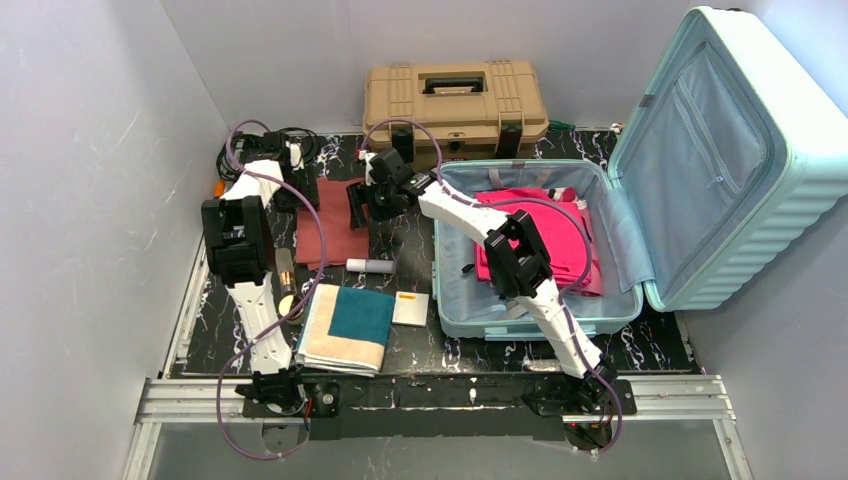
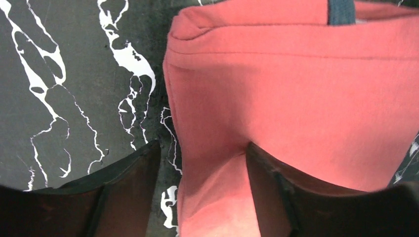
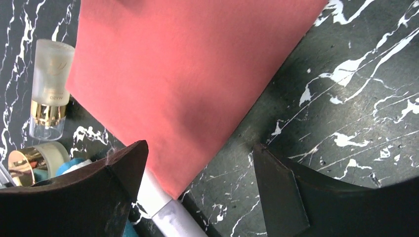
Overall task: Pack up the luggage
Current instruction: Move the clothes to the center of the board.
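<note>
Lying open on the right side of the black marbled table (image 1: 420,348), the luggage (image 1: 520,325) is a pale mint-blue hard-shell case with a ribbed shell. Its lid (image 1: 700,150) leans up and away to the right, showing light blue lining. A folded bright pink garment (image 1: 570,230) rests in the base. The right arm (image 1: 500,240) stretches from its mount across that open base toward the left, covering part of the garment. The right gripper (image 3: 200,148) hangs over a corner of a flat red cloth (image 3: 197,74) on the table left of the case, with its fingers spread wide and holding nothing. The left gripper (image 2: 201,153) is low over the same cloth. Its fingers are apart, one over bare table and one over the fabric, with the cloth's folded edge between them, and it clamps nothing. A tan toolbox (image 1: 455,100) stands shut at the back, just behind the case. Near the cloth lie a white tube (image 3: 163,212) and a frosted bottle (image 3: 49,89) with a gold band. A cream and teal folded towel (image 1: 345,325) and a small white card (image 1: 410,308) lie closer to the arms' bases.
</note>
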`<action>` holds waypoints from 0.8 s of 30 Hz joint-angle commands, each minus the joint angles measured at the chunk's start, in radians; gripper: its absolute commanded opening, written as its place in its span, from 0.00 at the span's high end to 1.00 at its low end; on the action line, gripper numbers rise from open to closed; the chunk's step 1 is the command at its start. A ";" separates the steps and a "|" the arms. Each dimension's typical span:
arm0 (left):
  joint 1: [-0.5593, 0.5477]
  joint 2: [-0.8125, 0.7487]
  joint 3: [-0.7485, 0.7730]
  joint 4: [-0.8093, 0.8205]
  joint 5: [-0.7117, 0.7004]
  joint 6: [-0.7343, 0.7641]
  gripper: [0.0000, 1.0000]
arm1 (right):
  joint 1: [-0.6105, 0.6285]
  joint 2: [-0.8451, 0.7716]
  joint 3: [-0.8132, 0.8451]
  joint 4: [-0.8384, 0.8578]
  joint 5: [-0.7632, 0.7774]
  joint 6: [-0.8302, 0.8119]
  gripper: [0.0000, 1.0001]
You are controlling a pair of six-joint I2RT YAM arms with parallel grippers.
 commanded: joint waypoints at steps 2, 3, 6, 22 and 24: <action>0.005 -0.051 0.024 -0.019 0.008 -0.005 0.23 | -0.025 0.043 0.050 0.078 -0.041 0.079 0.13; 0.005 -0.067 0.026 -0.020 0.009 -0.008 0.18 | -0.030 0.047 0.044 0.087 -0.058 0.097 0.13; 0.005 -0.118 0.031 -0.030 0.014 -0.010 0.02 | -0.040 0.059 0.036 0.104 -0.098 0.130 0.13; -0.024 -0.567 -0.364 0.044 0.165 0.157 0.02 | -0.063 0.087 -0.033 0.184 -0.134 0.307 0.20; -0.042 -0.619 -0.424 0.059 0.193 0.230 0.02 | -0.067 0.090 -0.039 0.206 -0.145 0.321 0.21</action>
